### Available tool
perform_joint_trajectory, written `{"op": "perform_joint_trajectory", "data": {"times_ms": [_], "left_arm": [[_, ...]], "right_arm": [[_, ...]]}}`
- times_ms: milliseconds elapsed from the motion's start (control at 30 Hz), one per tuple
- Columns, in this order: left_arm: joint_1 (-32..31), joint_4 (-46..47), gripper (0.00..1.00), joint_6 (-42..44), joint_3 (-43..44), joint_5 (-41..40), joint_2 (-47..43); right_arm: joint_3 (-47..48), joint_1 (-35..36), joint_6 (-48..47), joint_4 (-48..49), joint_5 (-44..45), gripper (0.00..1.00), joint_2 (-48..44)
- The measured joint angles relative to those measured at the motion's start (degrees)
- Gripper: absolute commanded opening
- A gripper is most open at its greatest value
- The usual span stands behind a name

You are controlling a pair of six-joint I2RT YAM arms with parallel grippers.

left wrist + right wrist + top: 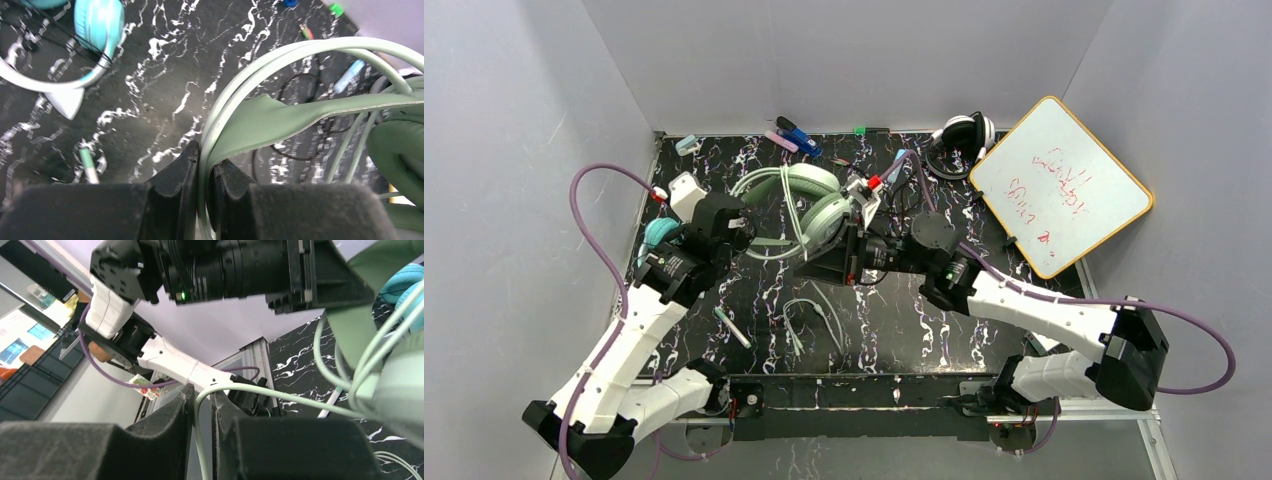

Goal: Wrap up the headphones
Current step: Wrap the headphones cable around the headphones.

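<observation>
The teal headset (661,232) sits mostly hidden beneath the left arm (639,320); the left wrist view cuts it off at the top edge. Red writing on the whiteboard (1060,185) at far right is too small to read.

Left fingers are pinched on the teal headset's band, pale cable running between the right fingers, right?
No. The left fingers pinch the mint-green headset's band, as the left wrist view shows; the teal headset lies apart. The pale cable does run between the right fingers.
</observation>
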Motion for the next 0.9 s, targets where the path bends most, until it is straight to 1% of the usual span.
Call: {"op": "perform_joint_trajectory", "data": {"times_ms": [133,267,367,433,467,533,567,700,800,900], "left_arm": [[0.0,2.03,0.0,6.91,-2.8,-1.36,-0.09],[0.0,3.98,0.0,16.65,-4.83,-1.9,-0.42],[0.0,5.14,0.0,24.83,-5.92,-2.49,-2.34],[0.0,5.55,0.0,29.79,-6.34,-3.1,-4.48],[0.0,5.55,0.0,31.89,-6.36,-3.37,-5.38],[0.0,5.53,0.0,36.13,-6.43,-3.91,-6.82],[0.0,5.49,0.0,37.53,-6.45,-4.0,-7.04],[0.0,5.51,0.0,42.05,-6.47,-3.63,-6.47],[0.0,5.01,0.0,43.82,-6.45,-2.34,-5.11],[0.02,2.69,0.0,44.63,-5.6,1.46,-2.58]], "right_arm": [[4.79,0.02,-0.96,-5.11,1.68,0.25,2.08],[9.9,-0.07,-2.69,-11.08,2.34,0.26,3.52],[11.85,-0.74,-3.58,-14.69,2.16,0.26,3.85],[12.48,-1.4,-3.85,-16.11,1.6,0.21,3.89],[12.74,-1.77,-3.87,-16.57,1.16,0.17,3.89],[13.2,-2.73,-3.74,-17.14,-0.22,0.04,3.89],[13.29,-3.13,-3.78,-17.29,-0.85,0.01,3.89],[14.01,-4.72,-4.15,-20.31,-3.39,0.01,3.98],[15.04,-5.73,-6.21,-24.81,-4.13,0.01,4.0],[16.65,-6.73,-10.21,-31.08,-3.82,0.01,4.11]]}}
